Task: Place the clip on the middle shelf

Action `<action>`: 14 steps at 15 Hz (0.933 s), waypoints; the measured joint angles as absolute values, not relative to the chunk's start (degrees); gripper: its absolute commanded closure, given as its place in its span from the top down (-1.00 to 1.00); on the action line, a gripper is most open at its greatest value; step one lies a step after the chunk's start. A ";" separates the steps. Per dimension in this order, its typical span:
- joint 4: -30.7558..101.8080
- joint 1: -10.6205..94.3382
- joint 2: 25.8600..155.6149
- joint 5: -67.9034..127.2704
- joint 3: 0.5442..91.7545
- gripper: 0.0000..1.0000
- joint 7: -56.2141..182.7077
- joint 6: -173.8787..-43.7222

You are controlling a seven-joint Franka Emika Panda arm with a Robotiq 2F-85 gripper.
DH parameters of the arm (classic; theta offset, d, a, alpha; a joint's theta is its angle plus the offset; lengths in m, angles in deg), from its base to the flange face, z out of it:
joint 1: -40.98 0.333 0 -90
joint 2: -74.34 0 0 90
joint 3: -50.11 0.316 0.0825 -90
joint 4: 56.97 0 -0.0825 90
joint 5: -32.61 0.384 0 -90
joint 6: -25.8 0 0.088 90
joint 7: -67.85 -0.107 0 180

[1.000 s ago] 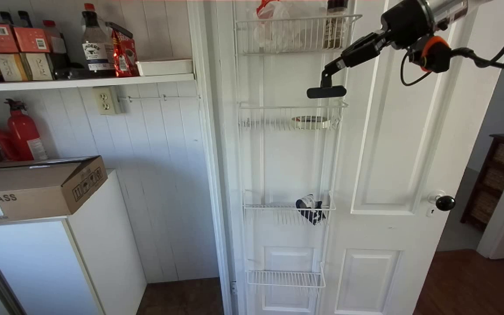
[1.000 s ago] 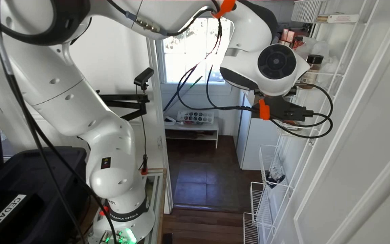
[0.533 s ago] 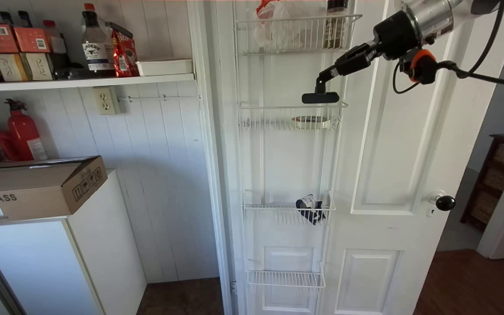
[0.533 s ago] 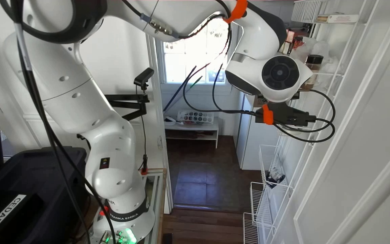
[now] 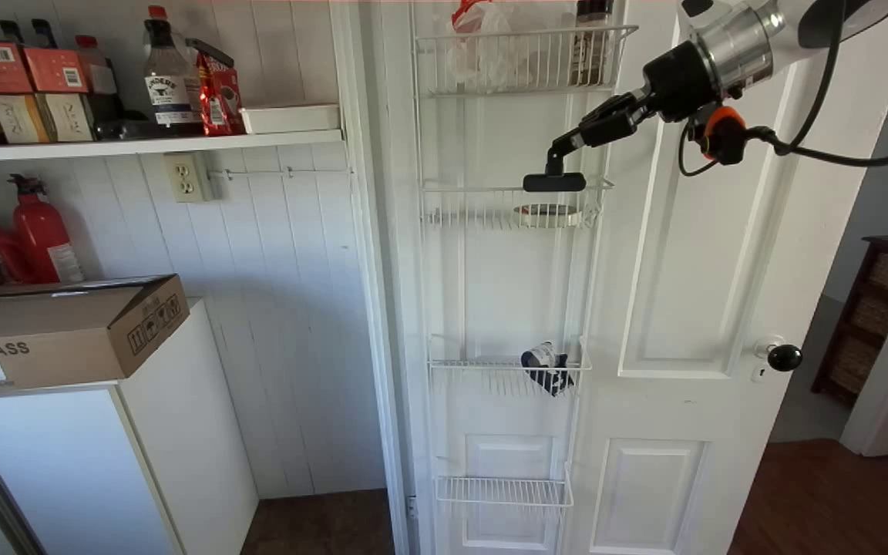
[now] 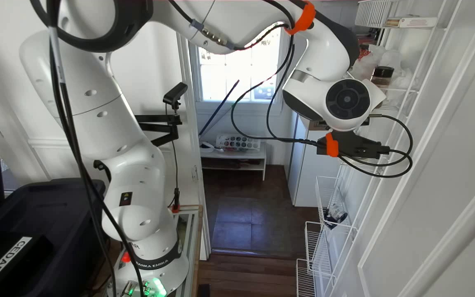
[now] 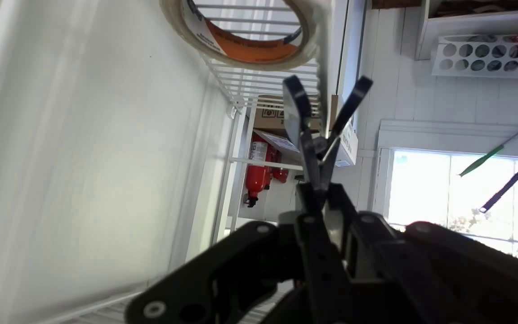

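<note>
The black clip [image 5: 554, 183] hangs from my gripper [image 5: 589, 131], its long bar level and overlapping the rim of a white wire basket shelf [image 5: 471, 189] in an exterior view. I cannot tell whether it touches the rim. Several alike baskets are stacked; I take this one with the tape roll as the middle shelf. In the wrist view, which stands upside down, my gripper [image 7: 322, 195] is shut on the handles of the clip [image 7: 309, 150], whose dark arms spread above the fingertips. Basket wires [image 7: 263, 78] show beyond. The arm hides clip and fingertips in an exterior view.
A tape roll [image 5: 546, 216] lies in the basket below the clip, close to it in the wrist view [image 7: 250, 51]. A black-and-white item [image 5: 548, 368] sits one basket lower. The basket above holds a plastic bag [image 5: 486, 58] and a spice bottle [image 5: 592, 46]. Loose cables [image 6: 404, 123] loop beside the wrist.
The gripper and clip have moved left and down in an exterior view, from above the basket to its rim. The arm has swung toward the rack and lowered. The clip stays held.
</note>
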State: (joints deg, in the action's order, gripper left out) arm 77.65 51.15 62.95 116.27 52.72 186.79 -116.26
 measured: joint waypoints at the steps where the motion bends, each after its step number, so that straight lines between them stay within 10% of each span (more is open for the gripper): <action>1: 77.44 50.98 63.38 116.38 52.88 -0.94 187.03 -116.26; 8: 76.77 50.78 65.11 117.05 53.45 -0.88 187.62 -116.20; 9: 76.70 50.78 65.26 117.05 53.47 -0.30 187.62 -116.20; 14: 76.52 50.54 65.55 117.05 53.68 0.20 187.62 -116.25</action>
State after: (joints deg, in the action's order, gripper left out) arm 76.52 50.54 65.55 117.05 53.68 187.62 -116.25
